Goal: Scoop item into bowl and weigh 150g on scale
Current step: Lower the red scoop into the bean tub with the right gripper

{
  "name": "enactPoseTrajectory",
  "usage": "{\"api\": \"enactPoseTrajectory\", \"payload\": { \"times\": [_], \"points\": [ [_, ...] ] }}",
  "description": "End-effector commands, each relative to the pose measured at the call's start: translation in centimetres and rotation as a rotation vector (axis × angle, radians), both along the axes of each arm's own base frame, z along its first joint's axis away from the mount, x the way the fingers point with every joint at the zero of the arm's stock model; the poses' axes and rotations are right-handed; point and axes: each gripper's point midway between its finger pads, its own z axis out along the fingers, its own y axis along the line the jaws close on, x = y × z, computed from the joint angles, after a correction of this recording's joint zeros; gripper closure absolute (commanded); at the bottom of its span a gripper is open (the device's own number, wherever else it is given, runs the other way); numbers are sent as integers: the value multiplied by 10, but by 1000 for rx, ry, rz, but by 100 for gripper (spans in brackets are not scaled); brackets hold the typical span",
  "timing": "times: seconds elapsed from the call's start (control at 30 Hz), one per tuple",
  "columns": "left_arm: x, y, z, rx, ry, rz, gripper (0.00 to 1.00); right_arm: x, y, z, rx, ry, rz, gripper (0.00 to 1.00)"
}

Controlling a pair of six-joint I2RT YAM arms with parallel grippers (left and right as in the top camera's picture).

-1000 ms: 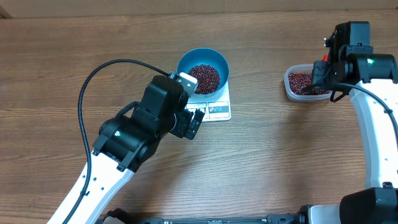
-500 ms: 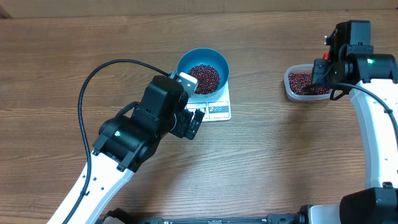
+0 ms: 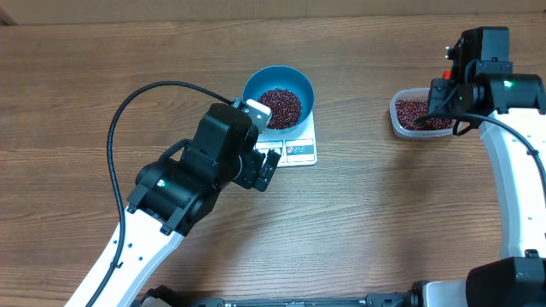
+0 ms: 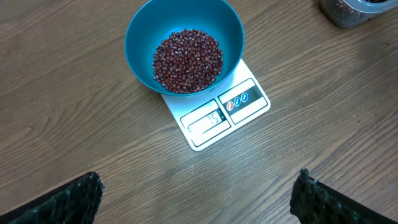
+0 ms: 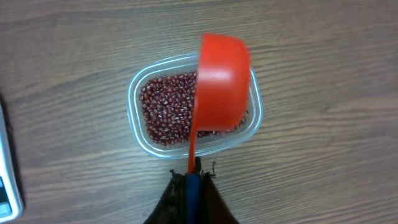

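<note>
The light-blue bowl point(image 3: 256, 85) point(image 4: 140, 37) stands on the white scale point(image 3: 300, 151) point(image 4: 249, 102), holding a pile of dark red-brown beans point(image 3: 280, 107) point(image 4: 188, 59). My left gripper point(image 3: 266, 166) point(image 4: 199, 183) hovers open over bare table just in front of the scale, nothing between its fingers. My right gripper point(image 3: 444, 104) point(image 5: 194, 169) is shut on the thin handle of a red scoop point(image 5: 222, 81). The scoop hangs over a clear tub point(image 3: 397, 119) point(image 5: 132, 93) of more beans point(image 5: 165, 112), its rounded outside facing the wrist camera, so I cannot see inside it.
The left arm's black cable point(image 3: 128, 107) loops over the table to the left of the bowl. Wooden tabletop point(image 3: 384, 196) stretches between the scale and the tub. The scale's edge point(image 5: 5, 162) shows at the far left of the right wrist view.
</note>
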Motion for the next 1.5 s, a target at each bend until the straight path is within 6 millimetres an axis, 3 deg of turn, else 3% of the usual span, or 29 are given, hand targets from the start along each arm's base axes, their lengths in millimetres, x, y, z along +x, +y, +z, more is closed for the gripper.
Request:
{"api": "enactPoseTrajectory", "payload": {
  "times": [0.0, 0.03, 0.07, 0.1, 0.13, 0.23, 0.3, 0.33, 0.4, 0.83, 0.97, 1.0, 1.03, 1.47],
  "points": [
    [2, -2, 5, -4, -12, -17, 0, -1, -3, 4, -4, -15, -10, 96],
    [2, -2, 5, -4, -12, -17, 1, 0, -3, 4, -5, -16, -10, 94],
    [2, -2, 5, -4, -12, -17, 0, 0, -3, 4, -5, -17, -10, 84],
    [2, -2, 5, -4, -12, -17, 0, 0, -3, 4, -5, -18, -9, 85],
    [2, -2, 5, -4, -12, -17, 1, 0, -3, 4, -5, -17, -10, 96],
    [2, -2, 5, -4, -12, -17, 0, 0, -3, 4, -5, -19, -10, 96],
    [2, -2, 5, -4, -12, -17, 1, 1, -3, 5, -5, -22, -10, 79],
    [2, -2, 5, -4, -12, -17, 0, 1, -3, 5, -5, -25, -10, 77],
    [2, -2, 5, -4, -12, -17, 0, 2, -3, 5, -5, -28, -9, 96],
    [2, -2, 5, -4, -12, -17, 0, 6, -3, 7, -7, -44, -9, 96],
    [2, -2, 5, -4, -12, -17, 0, 6, -3, 7, -6, -44, -9, 80],
    [2, -2, 5, -4, -12, -17, 0, 6, -3, 7, -7, -44, -9, 84],
    [2, -2, 5, -4, -12, -17, 0, 6, -3, 7, -6, -44, -10, 96],
    [2, -2, 5, -4, -12, -17, 0, 6, -3, 8, -9, -47, -6, 96]
  ]
}}
